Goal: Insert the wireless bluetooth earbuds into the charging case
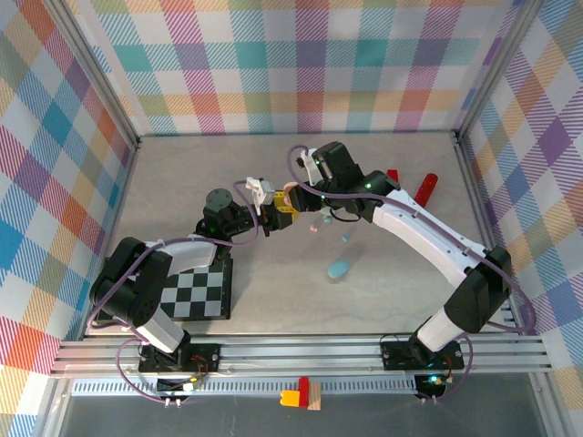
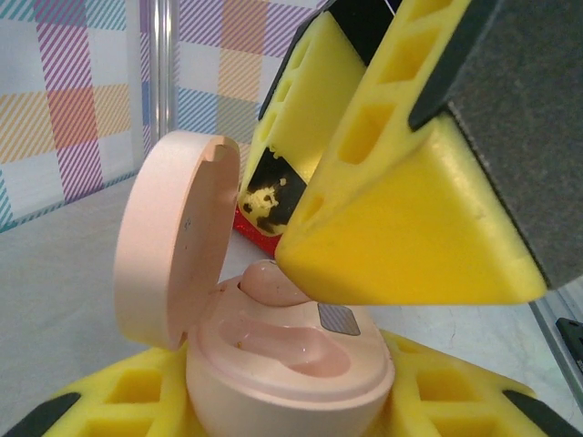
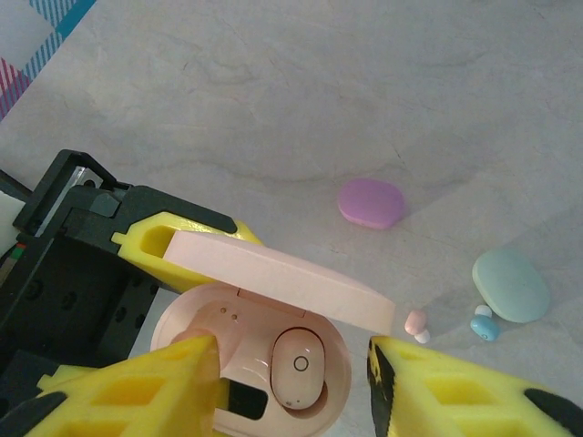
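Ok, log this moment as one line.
left gripper: shut on pink charging case, lid open | right gripper: open above case | seated earbud: one | table: loose pink earbud, blue earbud

White-black arms (image 1: 428, 232), yellow fingers (image 2: 401, 246)

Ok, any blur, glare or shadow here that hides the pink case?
Top view: even light, no glare, but the pink case is tiny mid-frame. Left wrist view: case sharp, wall behind soft, a yellow finger looms close over it. Right wrist view: crisp, with soft shadows beside the purple case and mint case.
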`<state>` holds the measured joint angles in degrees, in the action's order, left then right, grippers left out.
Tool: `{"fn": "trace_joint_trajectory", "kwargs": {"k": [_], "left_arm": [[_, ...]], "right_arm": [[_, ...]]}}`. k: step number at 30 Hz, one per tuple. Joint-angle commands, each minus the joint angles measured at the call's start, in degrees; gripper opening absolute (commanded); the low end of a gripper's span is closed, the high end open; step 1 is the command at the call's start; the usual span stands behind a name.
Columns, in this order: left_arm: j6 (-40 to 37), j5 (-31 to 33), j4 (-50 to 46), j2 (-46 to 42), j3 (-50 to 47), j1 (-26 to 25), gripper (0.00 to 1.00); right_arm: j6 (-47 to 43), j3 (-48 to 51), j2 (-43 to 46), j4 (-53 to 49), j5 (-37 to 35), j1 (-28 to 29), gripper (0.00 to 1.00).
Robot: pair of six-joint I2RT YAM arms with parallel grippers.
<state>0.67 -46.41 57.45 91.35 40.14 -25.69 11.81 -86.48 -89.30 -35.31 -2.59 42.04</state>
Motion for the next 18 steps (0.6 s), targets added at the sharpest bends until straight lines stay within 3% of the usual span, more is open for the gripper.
{"fn": "trace_joint_trajectory", "kwargs": {"k": [1,11,18], "left_arm": [[0.9,-0.9,4.8,-0.3,0.8,0.5,0.37],[4.7,-0.8,10.3,0.2,-0.1,2.9,0.37],[4.8,-0.6,10.3,-1.1,0.4,3.9,0.38]], "right_arm": [[1.2,1.9,3.5,3.3,-0.7,0.4,0.49],[4.9,21.1,20.7,20.4,-4.2,-0.7,0.56],[15.0,27.0,21.8,18.9,-4.6,-8.5,0.57]]}}
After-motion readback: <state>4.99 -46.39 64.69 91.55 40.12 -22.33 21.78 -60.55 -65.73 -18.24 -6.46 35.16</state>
